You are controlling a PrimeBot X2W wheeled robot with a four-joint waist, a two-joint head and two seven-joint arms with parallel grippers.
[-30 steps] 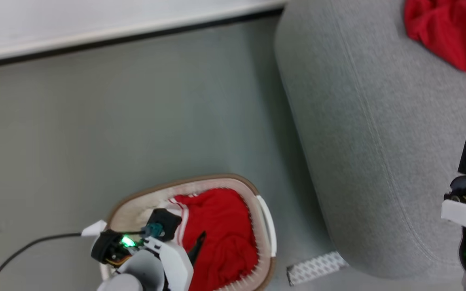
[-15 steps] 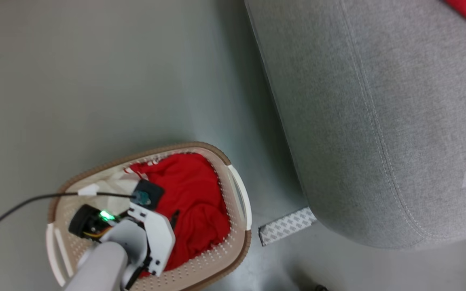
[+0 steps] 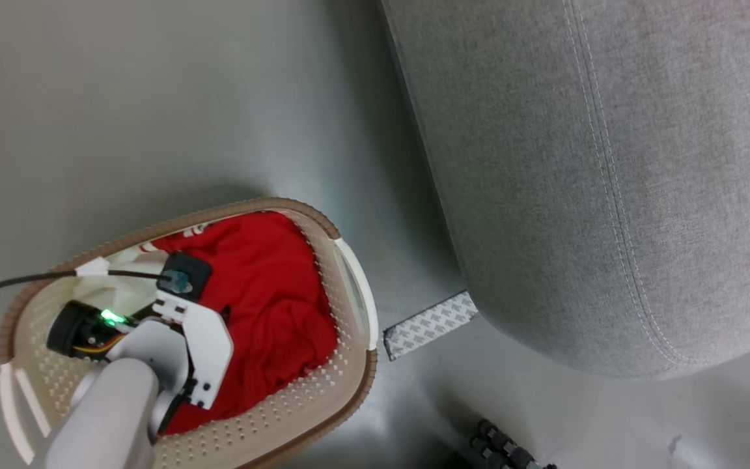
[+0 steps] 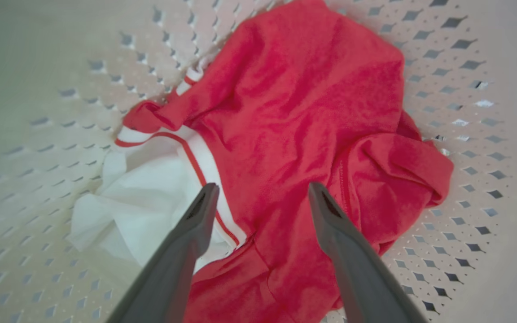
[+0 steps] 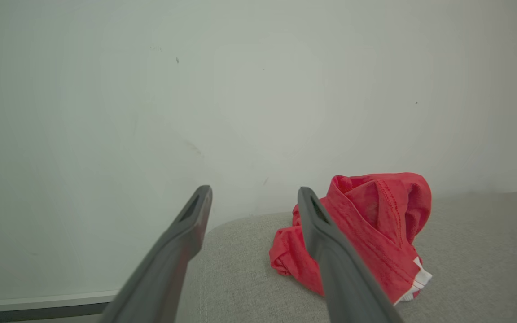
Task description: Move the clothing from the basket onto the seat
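The cream basket (image 3: 342,397) with a brown rim stands on the floor left of the grey sofa (image 3: 596,182). Red clothing (image 3: 271,293) lies crumpled inside it, with white trim and a white piece (image 4: 137,197) beside it. My left arm's wrist (image 3: 186,339) reaches down into the basket. My left gripper (image 4: 263,188) is open, its fingertips just above the red clothing (image 4: 303,112) with nothing between them. My right gripper (image 5: 254,192) is open and empty, held above the sofa (image 5: 474,269). A second red garment (image 5: 375,224) lies bunched on the sofa.
A white patterned strip (image 3: 430,324) lies on the floor between basket and sofa. A black cable (image 3: 17,281) runs left from my left wrist. A dark ribbed object (image 3: 505,449) sits at the bottom edge. A pale wall (image 5: 195,89) rises behind the sofa.
The head camera has tilted down, so basket and sofa shift and the garment on the sofa leaves that view. My left wrist has gone deeper into the basket over the red clothing.
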